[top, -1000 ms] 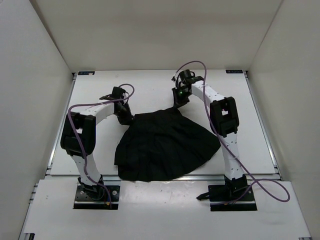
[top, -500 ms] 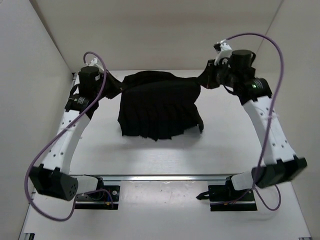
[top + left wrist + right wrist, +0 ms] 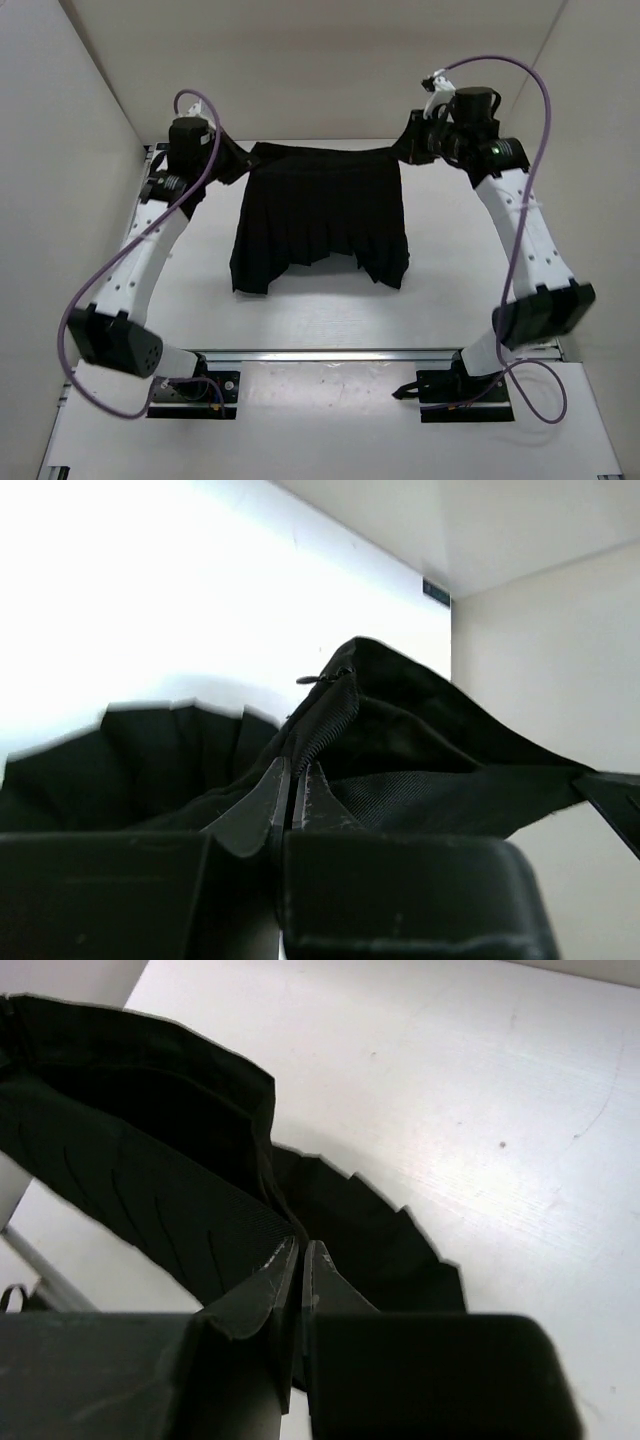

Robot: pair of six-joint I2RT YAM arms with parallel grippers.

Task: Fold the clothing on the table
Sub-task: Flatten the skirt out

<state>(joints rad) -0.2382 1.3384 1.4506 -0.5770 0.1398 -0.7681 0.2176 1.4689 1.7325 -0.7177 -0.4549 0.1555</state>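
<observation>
The clothing (image 3: 320,215), a black pleated skirt, hangs stretched between my two raised arms above the white table (image 3: 450,290), waistband up and hem ragged below. My left gripper (image 3: 242,158) is shut on the waistband's left end. In the left wrist view the gripper (image 3: 296,770) pinches the fabric beside a zipper, with the waistband (image 3: 450,780) running off to the right. My right gripper (image 3: 404,150) is shut on the waistband's right end. In the right wrist view the gripper (image 3: 301,1248) clamps the clothing (image 3: 150,1190), and pleats (image 3: 380,1230) hang below it.
White walls enclose the table on the left, the back and the right. A metal rail (image 3: 340,354) runs along the near edge by the arm bases. Purple cables (image 3: 545,120) loop off both arms.
Both arms swung up from the low heap near the front and lifted the skirt. It now hangs spread wide and flatter than half a second ago.
</observation>
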